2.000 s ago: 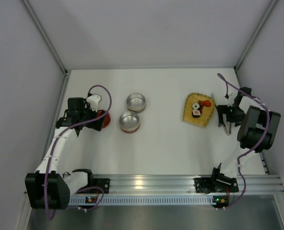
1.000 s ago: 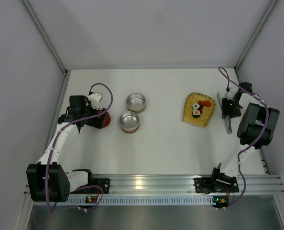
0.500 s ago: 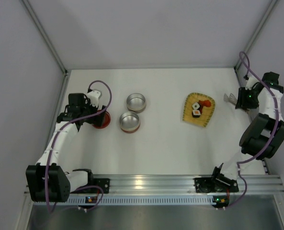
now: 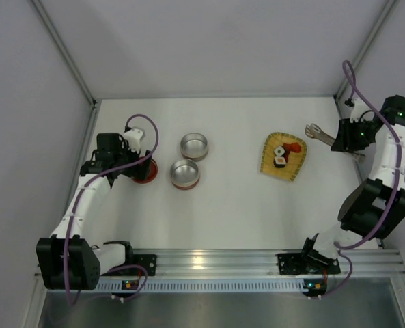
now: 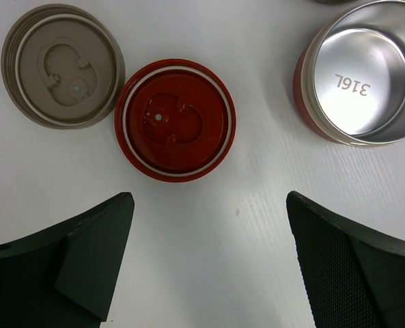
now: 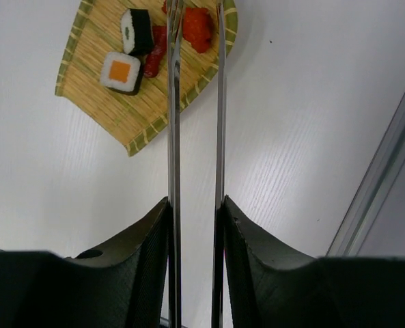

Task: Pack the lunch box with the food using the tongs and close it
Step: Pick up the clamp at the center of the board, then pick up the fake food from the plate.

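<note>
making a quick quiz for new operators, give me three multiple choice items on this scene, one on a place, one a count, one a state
1. The yellow tray lies nearer which arm?
A left
B right
C midway between both

2. How many lids lie below the left fingers?
A one
B two
C three

3. The right fingers are:
A wide open and empty
B closed on the tongs
C closed on a sushi piece

Answers:
1 B, in the top view it sits on the right arm's side.
2 B, a red lid and a grey-brown lid lie side by side.
3 B, both tong arms run out from between them.
</note>
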`<state>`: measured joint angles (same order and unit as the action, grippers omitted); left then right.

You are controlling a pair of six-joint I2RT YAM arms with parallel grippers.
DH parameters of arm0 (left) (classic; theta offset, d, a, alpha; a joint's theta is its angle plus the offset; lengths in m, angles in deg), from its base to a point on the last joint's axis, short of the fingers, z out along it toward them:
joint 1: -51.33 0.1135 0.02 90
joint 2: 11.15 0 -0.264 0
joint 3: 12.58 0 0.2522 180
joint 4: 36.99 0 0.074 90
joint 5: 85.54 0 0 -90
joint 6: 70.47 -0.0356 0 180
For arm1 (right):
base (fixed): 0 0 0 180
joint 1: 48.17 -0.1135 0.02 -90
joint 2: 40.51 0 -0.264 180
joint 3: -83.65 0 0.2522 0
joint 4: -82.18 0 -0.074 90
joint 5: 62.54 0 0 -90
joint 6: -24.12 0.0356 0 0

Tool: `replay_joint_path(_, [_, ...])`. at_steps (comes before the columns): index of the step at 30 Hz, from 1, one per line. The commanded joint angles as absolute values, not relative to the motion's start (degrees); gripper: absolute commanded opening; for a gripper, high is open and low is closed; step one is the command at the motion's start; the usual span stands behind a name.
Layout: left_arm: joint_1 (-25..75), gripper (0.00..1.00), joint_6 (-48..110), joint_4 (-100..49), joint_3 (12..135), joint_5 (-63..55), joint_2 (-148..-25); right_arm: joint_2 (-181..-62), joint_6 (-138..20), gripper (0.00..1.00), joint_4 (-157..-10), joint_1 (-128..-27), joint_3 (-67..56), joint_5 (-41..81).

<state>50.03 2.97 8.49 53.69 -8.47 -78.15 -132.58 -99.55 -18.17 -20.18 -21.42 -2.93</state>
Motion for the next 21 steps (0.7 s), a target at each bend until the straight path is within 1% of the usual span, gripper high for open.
replay_joint_path(1, [50.01, 0.98, 3.88, 9.37, 56.11, -11.09, -76.45, -126.73, -106.21, 0.34, -11.21, -20.83, -24.15, -8.05])
replay_joint_path(9, [50.01, 0.98, 4.76, 12.54, 58.31, -13.73, -76.18, -122.16, -107.98, 0.36, -11.72, -23.56, -19.85, -6.12])
replay_joint_path(21, [50.01, 0.98, 5.38, 16.32, 60.59, -15.41, -76.36, -117.33, -104.02, 0.35, -19.45, -35.68, -10.45, 3.73])
